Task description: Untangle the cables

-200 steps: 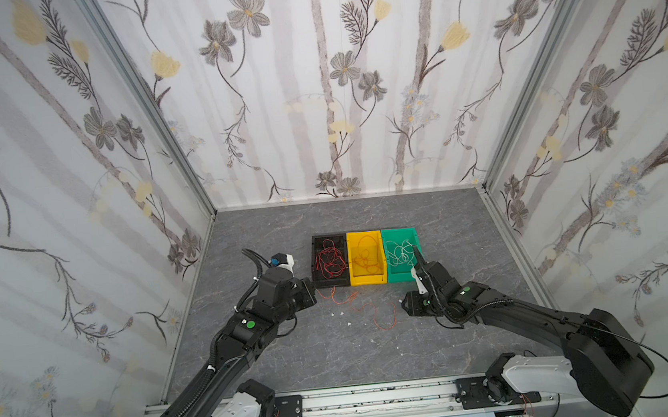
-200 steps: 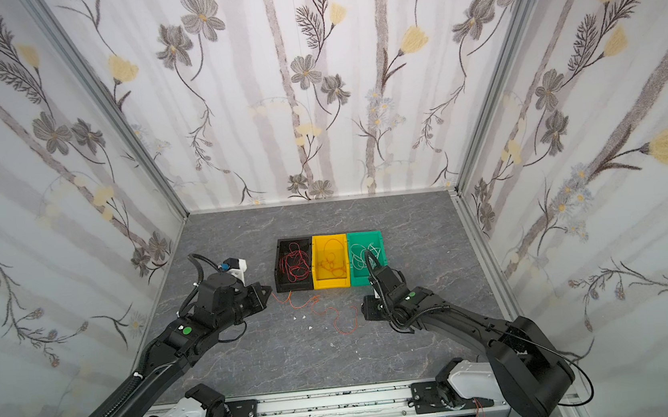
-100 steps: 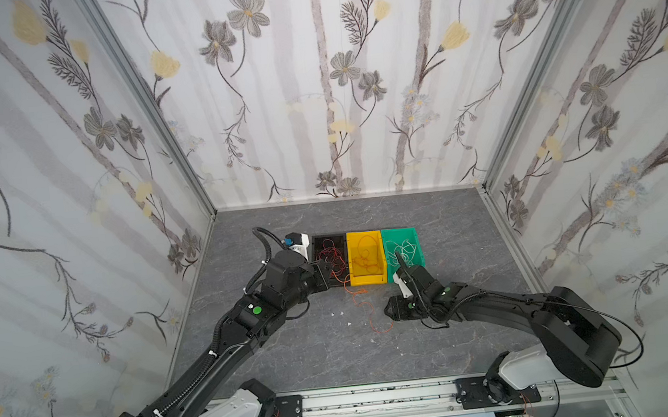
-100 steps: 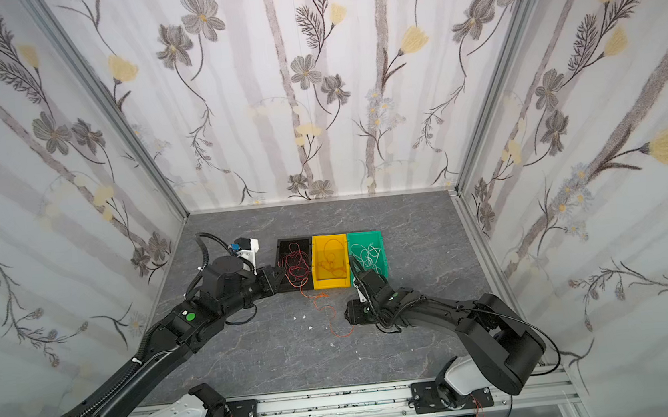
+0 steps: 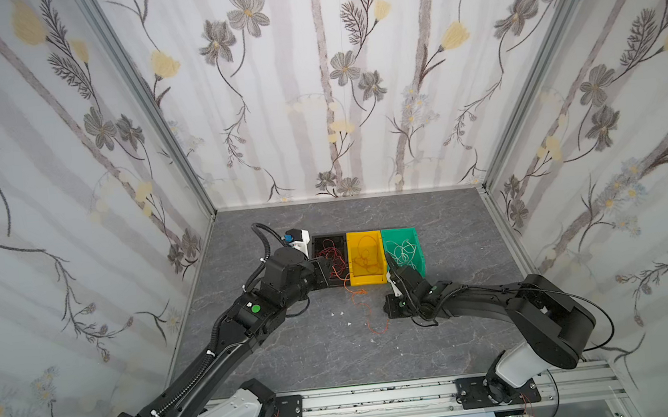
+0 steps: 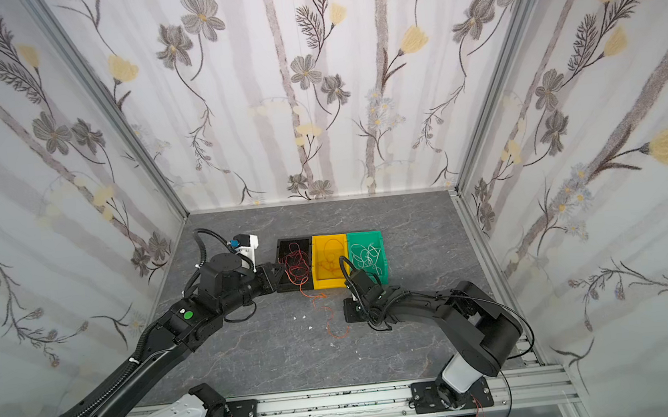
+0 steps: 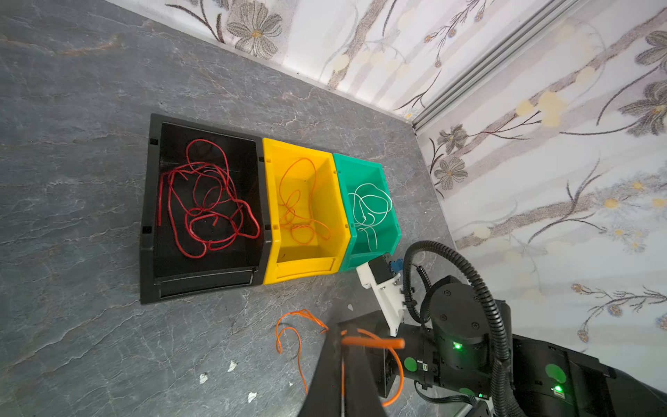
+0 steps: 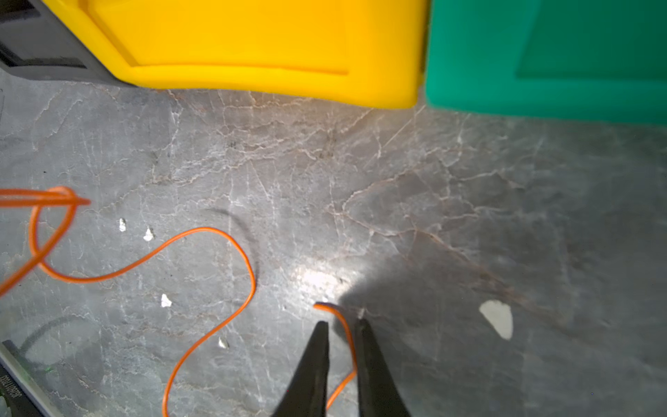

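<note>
**Bins.** Three bins stand side by side toward the rear of the table [image 5: 295,347]. The black bin [image 7: 151,216] holds the red cables [image 7: 216,216], the yellow bin [image 7: 306,265] holds the binned orange cables [image 7: 299,216], and the green bin [image 7: 362,257] holds the white cables [image 7: 368,205].

**Loose orange cable.** The loose orange cable [image 8: 252,281] lies in open curves on the table in front of the yellow bin.

**Left gripper.** The left gripper [image 7: 342,335] has its jaws fully closed. It pinches this cable near one end, above the table and by the black bin's front.

**Right gripper.** The right gripper [image 8: 341,325] sits low over the table in front of the yellow and green bins. Its jaws stand a narrow gap apart, and the cable's other end runs between them. Whether they press on it cannot be told.

**Other.** Small white scraps [image 8: 498,319] lie on the table nearby.
</note>
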### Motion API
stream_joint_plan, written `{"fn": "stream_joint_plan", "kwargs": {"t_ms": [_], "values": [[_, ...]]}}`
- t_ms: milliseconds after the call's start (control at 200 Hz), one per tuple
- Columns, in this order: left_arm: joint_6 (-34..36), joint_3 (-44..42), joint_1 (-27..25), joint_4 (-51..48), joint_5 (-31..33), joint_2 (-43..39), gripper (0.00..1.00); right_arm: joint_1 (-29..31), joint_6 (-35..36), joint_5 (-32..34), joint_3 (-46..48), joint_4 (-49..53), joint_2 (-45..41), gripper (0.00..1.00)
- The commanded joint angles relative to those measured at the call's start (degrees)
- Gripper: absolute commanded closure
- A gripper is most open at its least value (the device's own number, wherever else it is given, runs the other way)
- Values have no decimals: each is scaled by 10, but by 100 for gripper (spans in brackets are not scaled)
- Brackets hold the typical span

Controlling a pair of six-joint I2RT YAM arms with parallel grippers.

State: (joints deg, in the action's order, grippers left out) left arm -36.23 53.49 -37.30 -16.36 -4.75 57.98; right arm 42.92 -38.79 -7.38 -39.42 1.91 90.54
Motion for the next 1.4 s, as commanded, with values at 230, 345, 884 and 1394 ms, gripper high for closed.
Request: {"fn": "stream_joint_plan", "kwargs": {"t_ms": [230, 345, 884, 1394], "values": [[12, 58, 0, 13, -29, 23, 100, 1, -17, -2, 6, 16, -12, 100], [18, 92, -3, 13, -44, 39, 100, -2, -14, 7, 7, 24, -36, 100], [77, 247, -7, 2, -63, 147, 100, -90, 6, -14, 15, 20, -197, 100], [98, 280, 5, 27, -14, 320, 100, -147, 96, 1, -124, 33, -133, 100]]}}
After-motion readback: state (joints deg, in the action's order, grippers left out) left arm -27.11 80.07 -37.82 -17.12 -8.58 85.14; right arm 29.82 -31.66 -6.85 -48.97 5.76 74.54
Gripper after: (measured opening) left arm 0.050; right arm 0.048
